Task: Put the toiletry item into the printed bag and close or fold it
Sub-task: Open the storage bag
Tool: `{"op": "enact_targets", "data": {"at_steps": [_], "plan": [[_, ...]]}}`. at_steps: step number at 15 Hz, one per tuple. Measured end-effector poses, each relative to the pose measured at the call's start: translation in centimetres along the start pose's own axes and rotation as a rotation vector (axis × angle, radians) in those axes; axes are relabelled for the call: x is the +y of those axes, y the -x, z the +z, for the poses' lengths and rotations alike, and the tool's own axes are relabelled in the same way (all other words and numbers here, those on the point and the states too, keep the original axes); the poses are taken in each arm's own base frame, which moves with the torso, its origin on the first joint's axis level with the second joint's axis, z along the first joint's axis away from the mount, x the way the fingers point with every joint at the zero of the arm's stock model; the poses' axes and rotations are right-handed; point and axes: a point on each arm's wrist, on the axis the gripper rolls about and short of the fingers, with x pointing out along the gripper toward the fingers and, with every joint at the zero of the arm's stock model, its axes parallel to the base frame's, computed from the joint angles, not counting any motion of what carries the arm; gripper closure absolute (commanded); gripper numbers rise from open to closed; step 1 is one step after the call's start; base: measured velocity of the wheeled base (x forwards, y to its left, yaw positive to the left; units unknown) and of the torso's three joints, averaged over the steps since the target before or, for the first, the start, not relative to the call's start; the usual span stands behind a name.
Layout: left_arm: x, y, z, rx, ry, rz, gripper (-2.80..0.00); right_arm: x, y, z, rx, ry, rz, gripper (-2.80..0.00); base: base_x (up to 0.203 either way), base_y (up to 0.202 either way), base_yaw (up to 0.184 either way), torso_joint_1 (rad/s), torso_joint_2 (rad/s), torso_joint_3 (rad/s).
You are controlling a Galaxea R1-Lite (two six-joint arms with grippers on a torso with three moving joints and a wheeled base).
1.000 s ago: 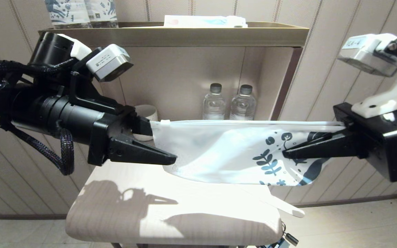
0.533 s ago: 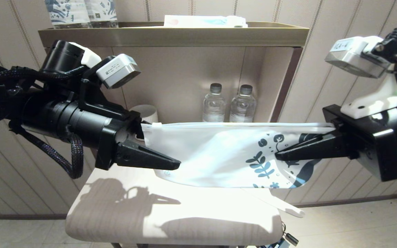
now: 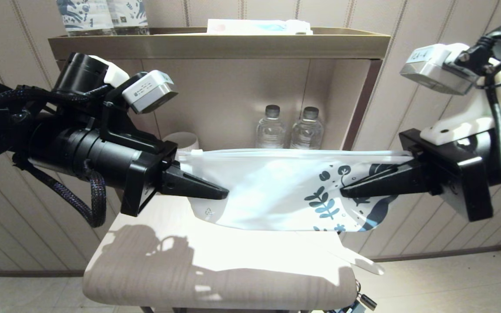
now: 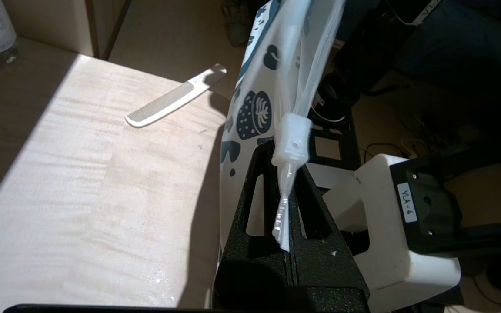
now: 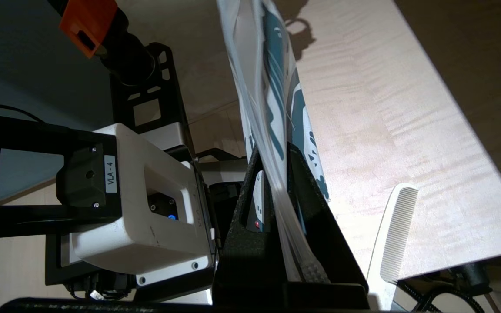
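The left gripper [image 3: 226,194] is clamped on one end of the printed bag [image 3: 276,191], and the right gripper [image 3: 342,191] pinches the leaf-printed end, so the bag hangs stretched between them above the table [image 3: 146,269]. The comb [image 4: 174,96] lies on the table by its edge, outside the bag.

The bag [image 3: 276,191] is white with dark teal leaf print, the comb [image 4: 174,98] white, the table [image 3: 146,261] pale woodgrain.
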Motion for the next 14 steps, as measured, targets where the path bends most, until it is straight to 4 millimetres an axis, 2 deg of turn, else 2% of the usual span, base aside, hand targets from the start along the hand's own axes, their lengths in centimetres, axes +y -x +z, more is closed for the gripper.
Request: {"op": "enact_targets", "data": {"at_steps": [5, 10, 14], "plan": [[-0.1, -0.2, 0.1, 0.005, -0.007, -0.002, 0.0, -0.3, -1.5, 0.8, 0.008, 0.013, 0.039, 0.0, 0.0, 0.0, 0.0, 0.0, 0.0, 0.0], [0.1, -0.6, -0.1, 0.022, 0.001, 0.016, 0.0, -0.8, -3.9, 2.0, 0.018, 0.023, 0.091, 0.0, 0.0, 0.0, 0.0, 0.0, 0.0, 0.0], [0.2, -0.6, -0.3, 0.026, 0.007, 0.018, 0.0, -1.3, -4.5, 1.6, 0.035, 0.007, 0.093, 0.0, 0.0, 0.0, 0.0, 0.0, 0.0, 0.0]]}}
